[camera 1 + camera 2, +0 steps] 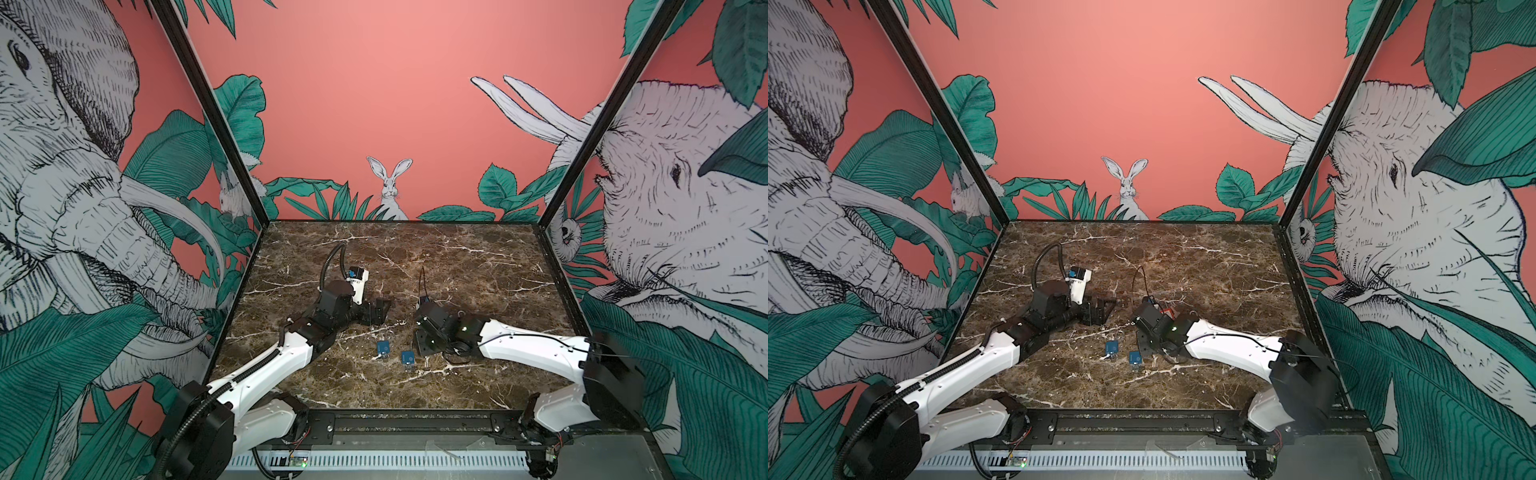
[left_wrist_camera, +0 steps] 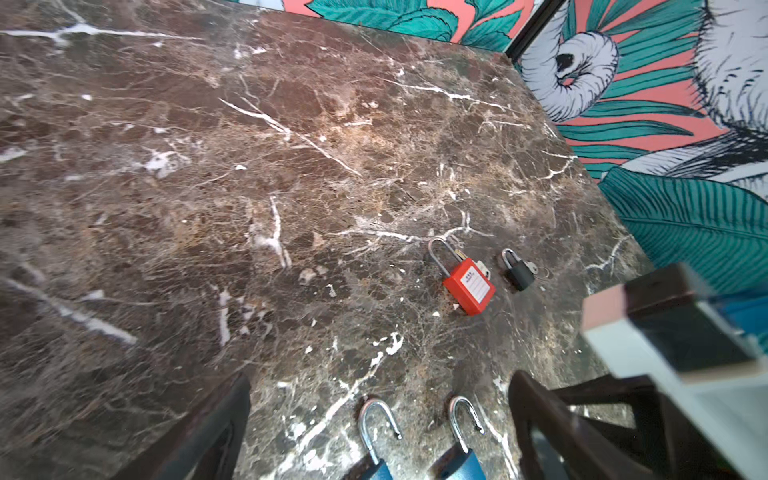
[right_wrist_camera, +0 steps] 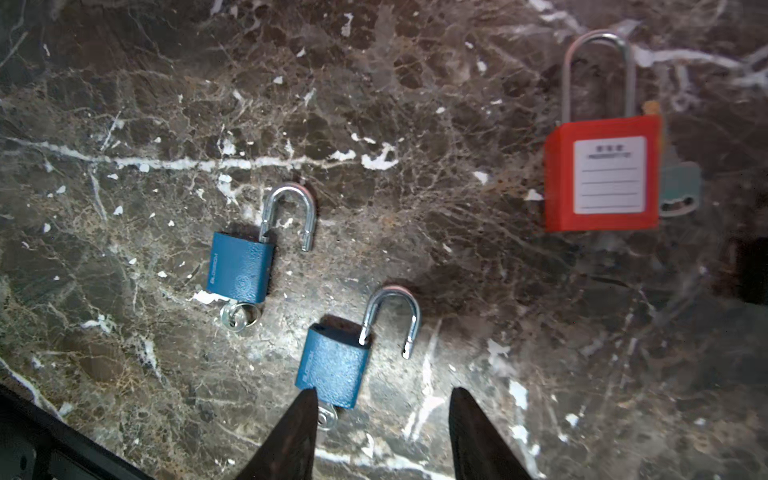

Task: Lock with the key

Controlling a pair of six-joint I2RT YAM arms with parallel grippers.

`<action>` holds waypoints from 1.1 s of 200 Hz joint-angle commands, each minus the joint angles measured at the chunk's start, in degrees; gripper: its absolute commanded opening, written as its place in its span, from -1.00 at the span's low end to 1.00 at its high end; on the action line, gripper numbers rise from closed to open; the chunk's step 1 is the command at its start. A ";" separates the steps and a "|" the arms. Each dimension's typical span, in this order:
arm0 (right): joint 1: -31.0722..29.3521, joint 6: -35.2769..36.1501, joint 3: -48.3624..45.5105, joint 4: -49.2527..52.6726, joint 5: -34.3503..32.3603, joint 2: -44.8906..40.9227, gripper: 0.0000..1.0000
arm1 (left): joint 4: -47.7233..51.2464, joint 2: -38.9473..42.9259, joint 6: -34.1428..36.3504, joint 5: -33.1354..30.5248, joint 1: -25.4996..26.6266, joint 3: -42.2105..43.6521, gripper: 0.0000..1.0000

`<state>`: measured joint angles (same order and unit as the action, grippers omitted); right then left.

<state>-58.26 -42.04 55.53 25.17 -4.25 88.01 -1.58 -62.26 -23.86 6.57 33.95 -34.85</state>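
Key (image 3: 326, 417) seated in base of blue padlock (image 3: 334, 365), shackle open, body flat on counter (image 3: 124, 124), well apart from red padlock (image 3: 602, 174), nearer to it than second blue padlock (image 3: 241, 266). Right fingers (image 3: 291, 440) half spread, empty, one tip just beside the key. Risks clipping the key bow and skidding the unbraced body across smooth stone, or tugging the key out unturned. Left fingers (image 2: 199, 436) wide, empty, steadying nothing.

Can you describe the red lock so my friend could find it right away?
Look at the brown marble table. Farther back than the two blue padlocks with open loops lies the red padlock, beside a small black padlock. Only it is bright red, with a tall steel loop and a white lined label.
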 commanded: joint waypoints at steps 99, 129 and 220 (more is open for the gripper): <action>-1.84 1.47 8.50 8.24 4.25 13.11 0.07 | -0.69 6.86 -4.07 0.68 -4.38 4.92 0.95; -2.54 2.18 9.31 8.30 4.43 13.65 0.09 | -1.60 6.21 -4.16 1.34 -4.51 5.14 0.95; -2.93 2.76 11.25 9.59 5.61 17.24 0.09 | -2.79 4.61 -4.05 3.11 -4.51 4.88 0.95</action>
<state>-60.84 -39.81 65.80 32.51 1.34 104.31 -3.11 -58.04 -27.46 9.26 29.78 -30.26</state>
